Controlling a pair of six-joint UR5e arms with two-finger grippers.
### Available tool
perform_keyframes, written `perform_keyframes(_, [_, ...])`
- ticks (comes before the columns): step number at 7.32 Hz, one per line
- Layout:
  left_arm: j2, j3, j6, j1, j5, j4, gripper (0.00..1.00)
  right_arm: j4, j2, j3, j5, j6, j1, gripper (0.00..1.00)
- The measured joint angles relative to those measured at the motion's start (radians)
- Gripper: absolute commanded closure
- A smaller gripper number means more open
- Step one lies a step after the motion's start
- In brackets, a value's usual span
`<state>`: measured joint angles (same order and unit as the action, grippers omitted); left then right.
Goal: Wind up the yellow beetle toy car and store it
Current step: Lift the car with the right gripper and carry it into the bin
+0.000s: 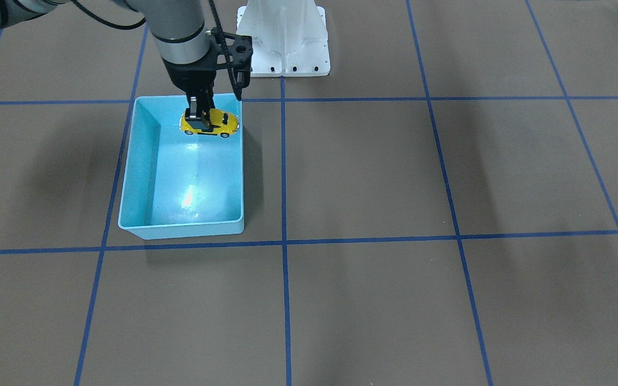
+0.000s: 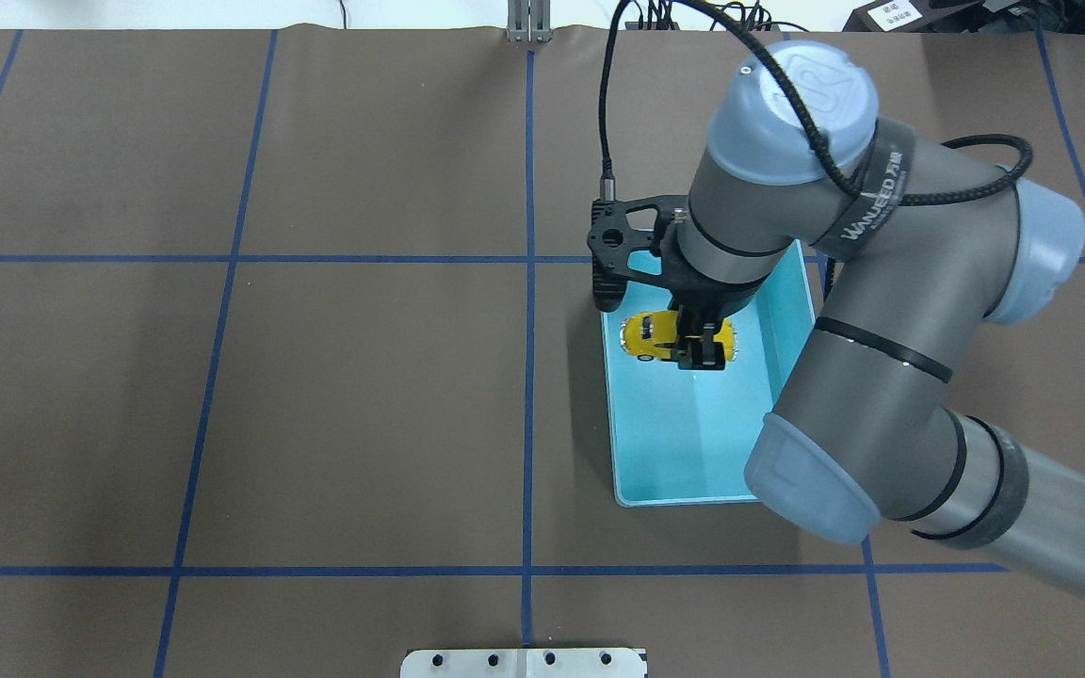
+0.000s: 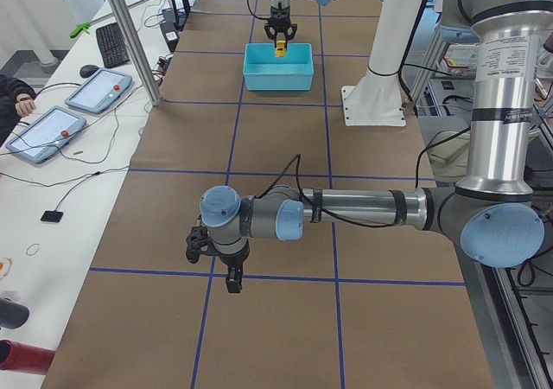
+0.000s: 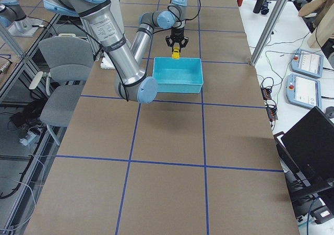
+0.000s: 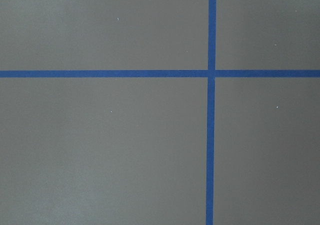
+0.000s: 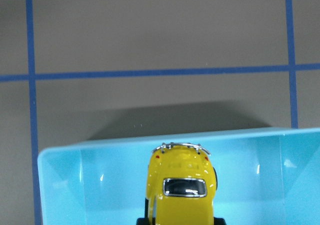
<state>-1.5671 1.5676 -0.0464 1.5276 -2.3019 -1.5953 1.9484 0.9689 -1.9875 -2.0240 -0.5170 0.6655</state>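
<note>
The yellow beetle toy car [image 1: 222, 122] hangs in the air above the inside of the light blue bin [image 1: 126, 212]. My right gripper [image 1: 200, 115] is shut on the car's sides from above and points straight down. The overhead view shows the car [image 2: 646, 335], the gripper [image 2: 703, 347] and the bin [image 2: 620, 443]. The right wrist view shows the car's rear [image 6: 182, 185] above the inside of the bin. My left gripper [image 3: 231, 278] shows only in the exterior left view, high over bare table far from the bin. I cannot tell whether it is open or shut.
The bin holds nothing. A white arm mount [image 1: 283, 48] stands on the table beside the bin's robot end. Blue tape lines [image 5: 211, 135] grid the brown table. Tablets [image 3: 97, 91] and cables lie on the side bench.
</note>
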Motion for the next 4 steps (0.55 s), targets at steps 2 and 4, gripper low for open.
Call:
perform_keyframes(2, [-0.003, 0.0, -0.002, -0.004, 0.0, 0.0, 0.0, -0.164, 0.104, 0.064, -0.013, -0.07, 0.017, 1.0])
perform_keyframes(4, [-0.004, -0.003, -0.002, -0.012, 0.0, 0.001, 0.0, -0.316, 0.136, 0.178, -0.019, -0.078, 0.008, 1.0])
